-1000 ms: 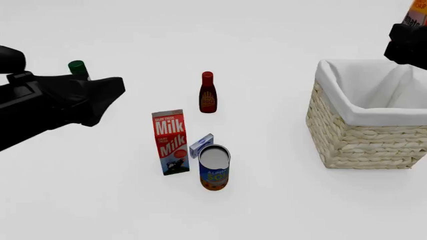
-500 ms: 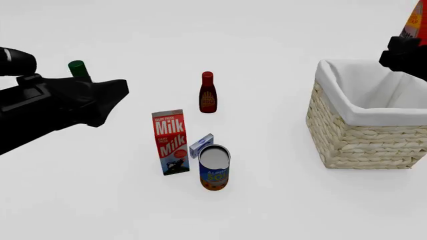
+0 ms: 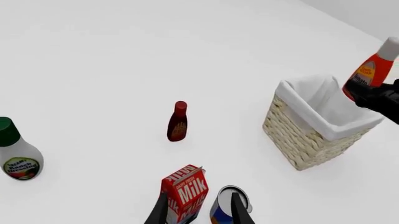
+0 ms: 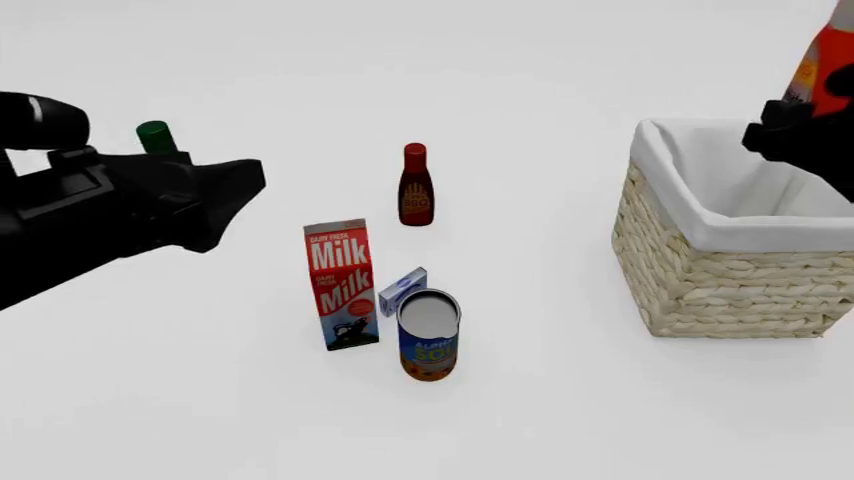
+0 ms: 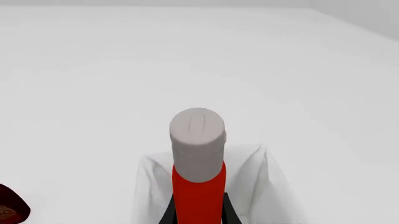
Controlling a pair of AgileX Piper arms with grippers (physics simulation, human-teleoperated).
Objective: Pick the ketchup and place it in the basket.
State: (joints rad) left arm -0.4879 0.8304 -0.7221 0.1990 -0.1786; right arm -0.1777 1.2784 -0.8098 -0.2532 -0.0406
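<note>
The ketchup (image 4: 823,52) is a red bottle with an orange label, held up in the air at the far right edge. My right gripper (image 4: 798,132) is shut on its lower body, above the far right part of the basket (image 4: 721,272). The left wrist view shows the ketchup (image 3: 367,71) tilted over the basket (image 3: 300,141), with the right gripper (image 3: 379,96) below its label. In the right wrist view the pale cap and red body of the ketchup (image 5: 198,184) stand between the fingertips, with the basket's white lining (image 5: 148,189) underneath. My left gripper (image 4: 238,188) hovers open and empty at the left.
A milk carton (image 4: 340,285), a soup can (image 4: 429,337) and a small blue box (image 4: 402,290) stand together mid-table. A dark red bottle (image 4: 416,186) stands behind them. A white bottle with a green cap (image 4: 156,134) is partly hidden behind my left gripper.
My right gripper has carried the ketchup a little leftward and lower over the basket's far right side. The left gripper has crept slightly to the right.
</note>
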